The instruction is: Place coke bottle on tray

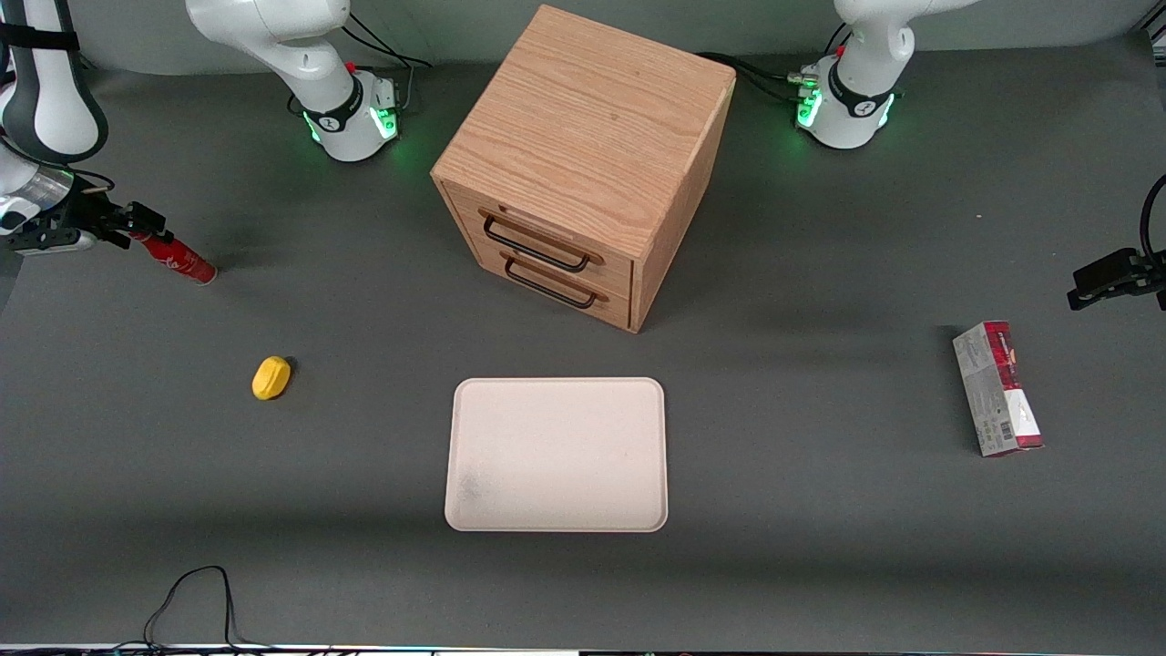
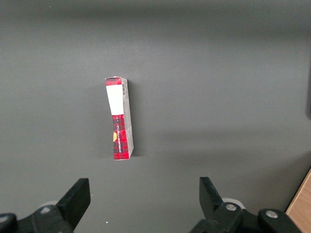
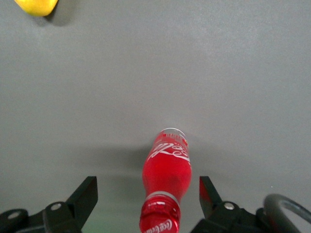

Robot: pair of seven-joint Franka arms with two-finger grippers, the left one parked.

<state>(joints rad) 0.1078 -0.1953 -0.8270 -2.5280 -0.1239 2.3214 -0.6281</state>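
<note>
The coke bottle (image 1: 178,260) is small, slim and red with white lettering. It stands upright on the grey table toward the working arm's end. My right gripper (image 1: 135,226) is at its capped end. In the right wrist view the gripper (image 3: 146,185) is open, with one finger on each side of the bottle's neck and not touching it. The bottle (image 3: 167,165) points away from the wrist, with its red cap nearest the camera. The cream tray (image 1: 565,456) lies flat and bare in front of the cabinet, nearer the front camera, well apart from the bottle.
A small yellow object (image 1: 271,377) lies between bottle and tray, nearer the front camera; it also shows in the right wrist view (image 3: 36,6). The wooden drawer cabinet (image 1: 583,155) stands mid-table. A red-and-grey carton (image 1: 997,387) lies toward the parked arm's end.
</note>
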